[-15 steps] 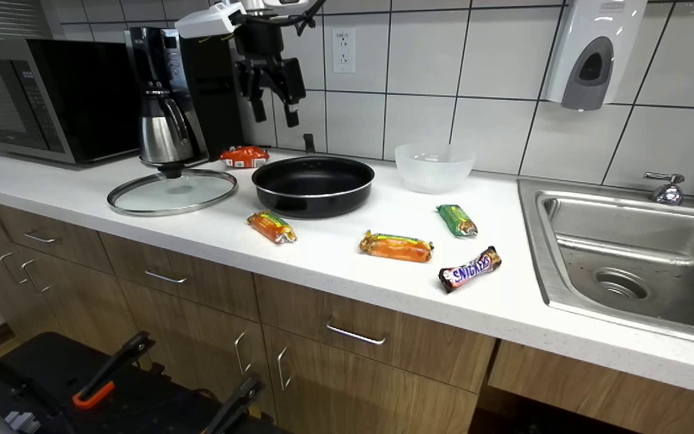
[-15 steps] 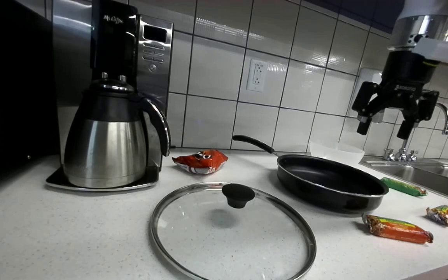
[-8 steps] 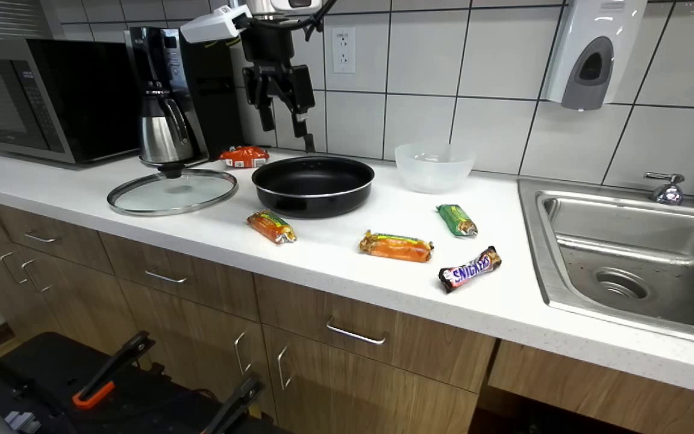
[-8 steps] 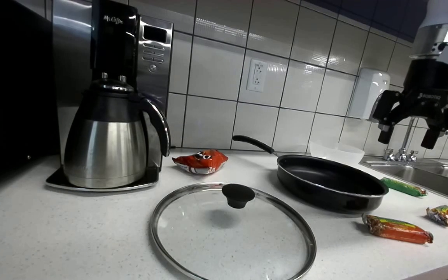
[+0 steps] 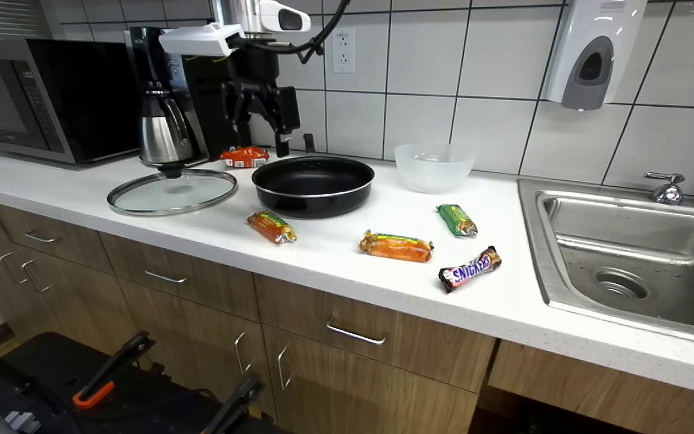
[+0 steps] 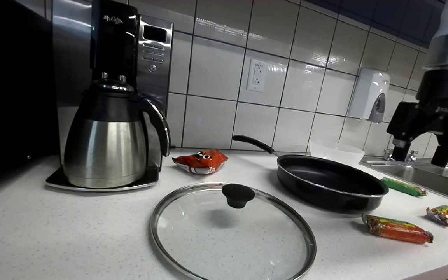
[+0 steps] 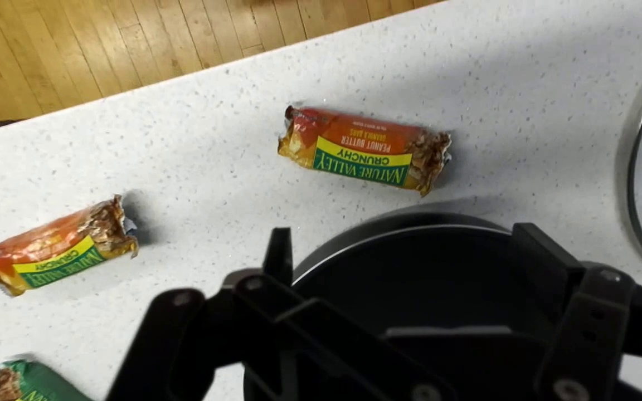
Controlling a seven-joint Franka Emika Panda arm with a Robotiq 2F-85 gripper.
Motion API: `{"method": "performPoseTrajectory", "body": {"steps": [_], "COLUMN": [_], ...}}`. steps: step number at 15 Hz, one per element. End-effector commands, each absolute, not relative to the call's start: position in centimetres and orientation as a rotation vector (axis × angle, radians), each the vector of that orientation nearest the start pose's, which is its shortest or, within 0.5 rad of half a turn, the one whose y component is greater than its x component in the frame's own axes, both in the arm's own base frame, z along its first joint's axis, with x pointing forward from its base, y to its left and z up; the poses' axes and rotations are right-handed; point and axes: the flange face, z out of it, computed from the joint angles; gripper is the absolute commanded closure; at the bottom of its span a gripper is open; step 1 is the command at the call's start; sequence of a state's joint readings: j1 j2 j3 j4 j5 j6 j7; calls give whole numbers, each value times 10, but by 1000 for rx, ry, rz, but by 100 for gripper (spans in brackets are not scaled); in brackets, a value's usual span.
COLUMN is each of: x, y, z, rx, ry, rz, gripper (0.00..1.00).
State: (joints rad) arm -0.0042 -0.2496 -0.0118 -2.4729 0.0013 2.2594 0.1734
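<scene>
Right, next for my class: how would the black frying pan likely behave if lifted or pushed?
The black frying pan would probably feel stiff, as its wall looks solid. Its handle juts from one side, so lifting there may make the far side dip. Resting upright on the counter, it would likely slide, not roll.

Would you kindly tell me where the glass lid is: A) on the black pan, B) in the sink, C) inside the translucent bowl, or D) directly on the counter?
D: in both exterior views, the glass lid lies on the white counter, apart from the black pan.
</scene>
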Motion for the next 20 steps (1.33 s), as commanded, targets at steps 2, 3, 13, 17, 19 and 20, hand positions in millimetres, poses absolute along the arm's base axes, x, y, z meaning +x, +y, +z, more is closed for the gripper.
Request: {"method": "performPoseTrajectory", "body": {"steps": [2,3,13,17,19,20], "x": [422,418,409,417,421,423], "y": [-7,-7,-15,-22,-23,-23], "z": [381,377,340,326,318,314], "rx": [-3089,-3089,-3072,-3062,-3058,-3058], "ry": [113,83,-122,-148,-164,-171], "rz": [-11,8,163,205,235,248], "gripper": [0,0,0,0,0,0]}}
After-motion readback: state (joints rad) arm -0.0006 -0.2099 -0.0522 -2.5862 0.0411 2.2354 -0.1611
